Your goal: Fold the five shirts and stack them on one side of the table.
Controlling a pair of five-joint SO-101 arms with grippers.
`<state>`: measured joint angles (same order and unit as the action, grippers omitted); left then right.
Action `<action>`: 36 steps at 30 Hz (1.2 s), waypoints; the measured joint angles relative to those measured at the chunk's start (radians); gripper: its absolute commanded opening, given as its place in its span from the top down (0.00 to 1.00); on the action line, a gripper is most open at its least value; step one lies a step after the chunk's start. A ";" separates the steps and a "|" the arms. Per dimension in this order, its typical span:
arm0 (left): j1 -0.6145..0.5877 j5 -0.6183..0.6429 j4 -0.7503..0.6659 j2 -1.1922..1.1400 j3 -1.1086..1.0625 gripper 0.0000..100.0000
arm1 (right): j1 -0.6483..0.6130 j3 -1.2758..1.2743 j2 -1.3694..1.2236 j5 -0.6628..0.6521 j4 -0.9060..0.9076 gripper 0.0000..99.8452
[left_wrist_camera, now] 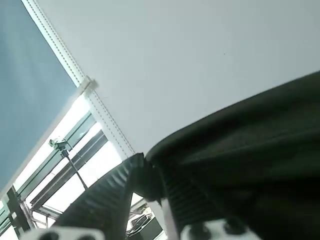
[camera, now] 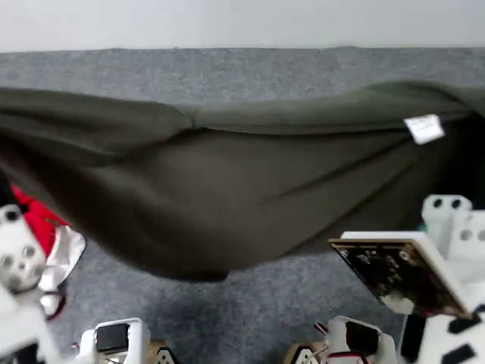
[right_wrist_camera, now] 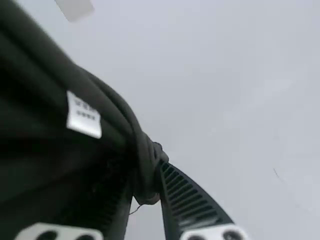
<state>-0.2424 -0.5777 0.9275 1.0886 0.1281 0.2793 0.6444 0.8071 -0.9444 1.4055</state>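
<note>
Fingers (left_wrist_camera: 107,192) of my left gripper (left_wrist_camera: 145,169) and right gripper (right_wrist_camera: 149,177) clamp the shirt (camera: 227,189); red cloth (camera: 34,216), I think, half hidden.

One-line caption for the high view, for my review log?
Dark olive shirt hangs stretched wide above the grey table, where a red cloth lies.

A dark olive shirt (camera: 227,197) hangs stretched wide; a red garment (camera: 38,218) lies crumpled.

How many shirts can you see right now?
2. A dark shirt hangs stretched between the left gripper and right gripper, above the table. A red shirt lies by the table's left edge, pale cloth beside it. Others may be hidden behind the dark one.
</note>
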 measured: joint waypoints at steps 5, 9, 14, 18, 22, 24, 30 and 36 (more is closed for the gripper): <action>-0.012 0.000 0.091 0.002 0.044 0.98 | 0.061 -0.002 0.014 -0.028 0.081 0.99; -0.011 -0.048 0.149 -0.005 -0.078 0.98 | 0.049 -0.055 0.000 -0.071 0.133 0.99; 0.008 -0.097 0.152 -0.109 -0.330 0.98 | -0.028 -0.292 -0.089 -0.143 0.157 0.99; 0.080 -0.100 0.138 -0.250 -0.483 0.98 | -0.094 -0.532 -0.183 -0.150 0.110 0.99; 0.118 -0.100 -0.017 -0.433 -0.572 0.98 | -0.140 -0.747 -0.247 -0.150 -0.064 0.99; 0.123 -0.100 -0.107 -0.545 -0.574 0.98 | -0.158 -0.832 -0.282 -0.150 -0.181 0.99; 0.126 -0.095 -0.258 -0.861 -0.477 0.98 | -0.180 -0.918 -0.436 -0.150 -0.535 0.99; 0.127 -0.094 -0.302 -1.140 -0.218 0.98 | -0.180 -0.918 -0.592 -0.150 -0.859 0.99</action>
<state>-0.1151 -0.6713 0.6252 -0.0514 -0.0898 0.0997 -0.2731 0.2148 -1.0948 0.5462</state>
